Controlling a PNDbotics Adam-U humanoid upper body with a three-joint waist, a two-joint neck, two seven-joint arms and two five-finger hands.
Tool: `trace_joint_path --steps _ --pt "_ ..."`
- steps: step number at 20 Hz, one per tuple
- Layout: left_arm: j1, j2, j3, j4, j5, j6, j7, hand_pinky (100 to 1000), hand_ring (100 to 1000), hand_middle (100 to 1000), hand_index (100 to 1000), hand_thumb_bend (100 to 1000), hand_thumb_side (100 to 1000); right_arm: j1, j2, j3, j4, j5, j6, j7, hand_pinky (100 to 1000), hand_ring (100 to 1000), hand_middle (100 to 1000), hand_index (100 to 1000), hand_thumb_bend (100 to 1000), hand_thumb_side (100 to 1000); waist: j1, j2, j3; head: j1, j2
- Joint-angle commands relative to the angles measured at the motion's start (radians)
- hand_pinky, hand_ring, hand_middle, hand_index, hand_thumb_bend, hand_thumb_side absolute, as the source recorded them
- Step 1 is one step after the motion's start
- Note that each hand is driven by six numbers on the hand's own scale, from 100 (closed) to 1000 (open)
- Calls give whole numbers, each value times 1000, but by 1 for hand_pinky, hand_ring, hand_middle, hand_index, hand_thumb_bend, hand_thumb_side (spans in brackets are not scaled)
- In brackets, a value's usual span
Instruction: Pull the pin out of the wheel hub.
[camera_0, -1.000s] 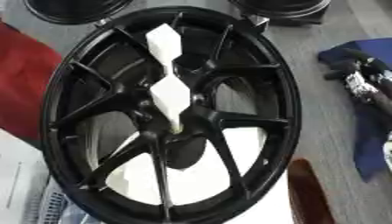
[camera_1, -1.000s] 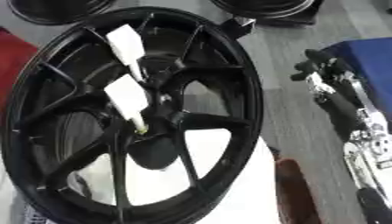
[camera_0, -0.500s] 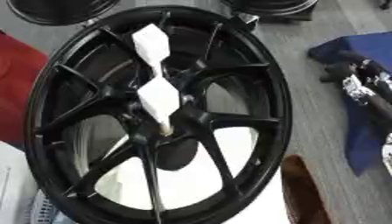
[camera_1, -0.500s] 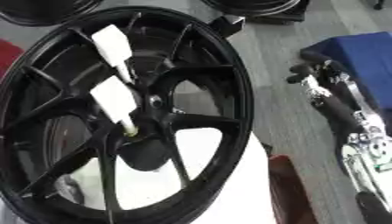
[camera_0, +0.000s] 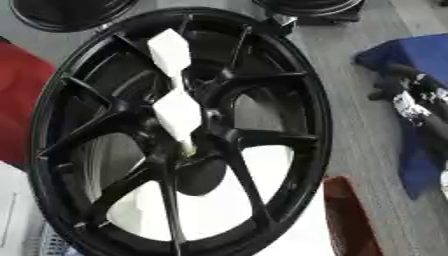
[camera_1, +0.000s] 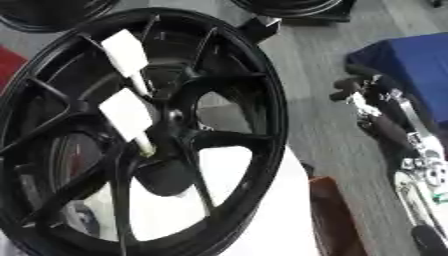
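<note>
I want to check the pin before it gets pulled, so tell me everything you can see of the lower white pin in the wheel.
The lower white pin has a broad, flat, blocky white head, plastic-looking, narrowing to a thin stem whose tip sits at the black wheel hub. It leans up and to the left. A second white pin stands just above it. No hand touches it; the right hand is off to the right.

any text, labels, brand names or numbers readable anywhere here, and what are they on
None can be read.
The two white pins sticking up from the black wheel have blank faces.
The wheel's spokes and rim show no marking that can be made out.
The blue cloth and the right hand resting on it carry no legible lettering.
</note>
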Motion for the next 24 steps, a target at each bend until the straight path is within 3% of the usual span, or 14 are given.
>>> trace_joint_path --steps 1,6,9,14,19,24 --pt "-55 122 -61 33 -54 -42 -53 751 687 588 748 401 494 5 -33 -7 -28 15 0 -7 943 691 673 849 100 423 2 -20 2 -9 -2" --pt "-132 256 -138 65 -114 -125 -136 761 699 607 757 414 499 13 -38 -9 -34 23 -1 -11 942 691 673 849 100 423 6 -20 -10 -7 5" --pt "-162 299 -184 77 -123 -169 -180 771 694 623 768 415 511 13 -41 -6 -36 24 0 -9 942 690 673 848 100 423 9 -19 -21 -3 3" --pt "-227 300 -277 139 -189 -242 -253 785 718 650 786 421 541 16 -50 -4 -37 27 -3 -6 942 690 673 847 100 422 15 -22 -30 -3 7" --pt "-266 276 -279 199 -235 -313 -329 788 725 659 790 434 542 20 -51 -5 -37 28 -4 -6 942 690 673 847 100 423 16 -25 -29 -2 8" --pt "-363 215 -352 233 -295 -355 -399 788 728 663 791 460 527 23 -57 2 -37 25 0 1 942 690 673 847 100 423 19 -41 -44 12 6"
